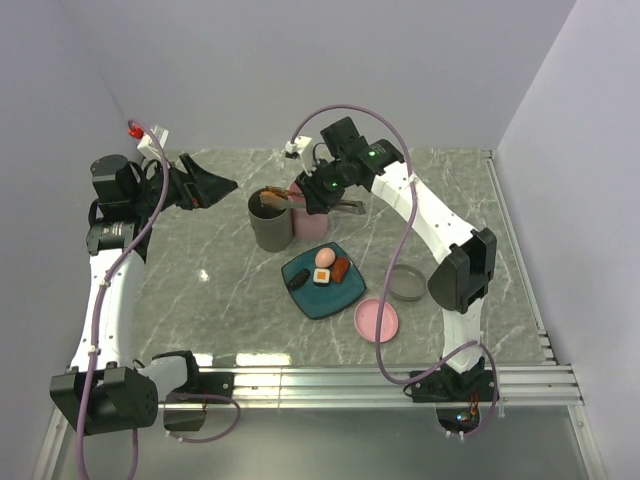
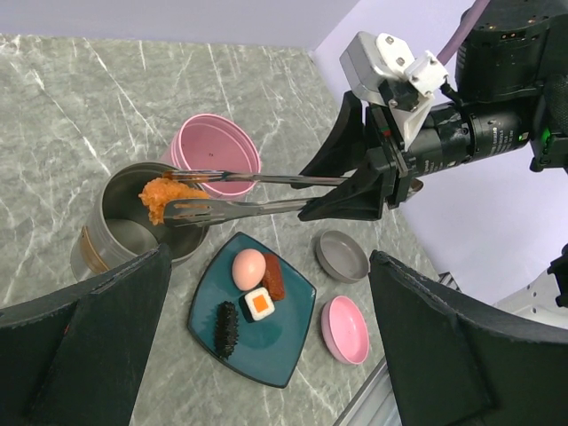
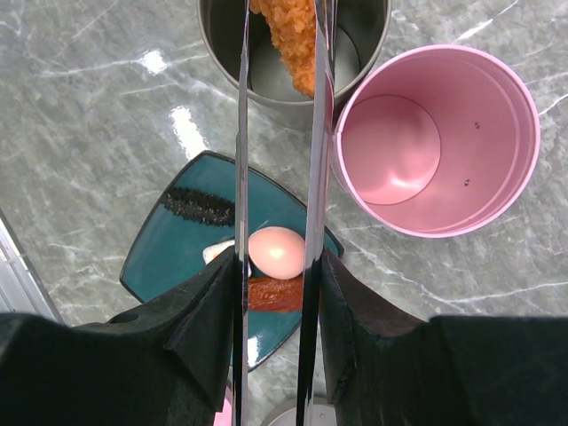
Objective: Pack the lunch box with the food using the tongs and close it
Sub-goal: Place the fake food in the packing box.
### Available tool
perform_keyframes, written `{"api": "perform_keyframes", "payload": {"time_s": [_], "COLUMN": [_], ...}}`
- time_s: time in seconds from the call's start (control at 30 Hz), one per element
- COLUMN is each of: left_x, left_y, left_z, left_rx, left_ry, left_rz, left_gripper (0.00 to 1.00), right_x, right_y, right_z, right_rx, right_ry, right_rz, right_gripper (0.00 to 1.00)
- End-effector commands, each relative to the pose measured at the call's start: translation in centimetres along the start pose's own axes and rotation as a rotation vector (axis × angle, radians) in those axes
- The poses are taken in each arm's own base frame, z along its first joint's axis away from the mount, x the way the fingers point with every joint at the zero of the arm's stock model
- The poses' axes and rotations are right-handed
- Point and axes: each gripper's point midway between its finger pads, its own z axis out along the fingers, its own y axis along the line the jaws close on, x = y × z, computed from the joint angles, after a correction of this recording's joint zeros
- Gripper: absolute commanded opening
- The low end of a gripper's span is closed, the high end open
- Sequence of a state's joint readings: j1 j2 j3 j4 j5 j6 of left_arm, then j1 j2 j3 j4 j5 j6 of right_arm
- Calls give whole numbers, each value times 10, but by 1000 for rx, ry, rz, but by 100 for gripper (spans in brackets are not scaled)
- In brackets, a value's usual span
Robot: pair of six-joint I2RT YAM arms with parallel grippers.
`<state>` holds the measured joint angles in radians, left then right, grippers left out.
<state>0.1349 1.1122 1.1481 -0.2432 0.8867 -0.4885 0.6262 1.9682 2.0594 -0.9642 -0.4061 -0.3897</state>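
Note:
My right gripper is shut on the silver tongs, its pads pressing both arms. The tong tips pinch the orange fried nugget over the mouth of the grey lunch box tin. The pink tin stands beside it. On the teal plate lie the pink egg, red-brown sausage, white-and-orange block and dark brown piece. My left gripper hangs open at the far left, holding nothing.
A grey lid and a pink lid lie right of the plate, the pink one near the table's front rail. Walls close the back and both sides.

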Motion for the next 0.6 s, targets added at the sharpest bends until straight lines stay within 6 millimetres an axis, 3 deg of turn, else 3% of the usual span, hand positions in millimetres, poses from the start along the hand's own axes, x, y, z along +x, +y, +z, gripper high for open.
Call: {"api": "perform_keyframes", "payload": {"time_s": [0.0, 0.13, 0.27, 0.43, 0.57], "left_x": [-4, -5, -5, -6, -7], "left_y": [-4, -7, -6, -9, -11], "left_z": [0, -1, 0, 0, -2], "left_rx": [28, 36, 40, 49, 45], "left_ry": [-15, -14, -14, -15, -11], "left_rz": [22, 24, 18, 18, 38], "left_gripper": [99, 99, 99, 99, 99], "right_x": [-34, -45, -45, -37, -12], "right_y": [6, 11, 14, 18, 38], "right_z": [-22, -43, -51, -51, -66], "right_rx": [7, 20, 25, 1, -71], "right_ry": [-101, -144, -154, -125, -81], "right_rz": [-40, -64, -72, -76, -119], "right_gripper": [43, 49, 55, 56, 55]}}
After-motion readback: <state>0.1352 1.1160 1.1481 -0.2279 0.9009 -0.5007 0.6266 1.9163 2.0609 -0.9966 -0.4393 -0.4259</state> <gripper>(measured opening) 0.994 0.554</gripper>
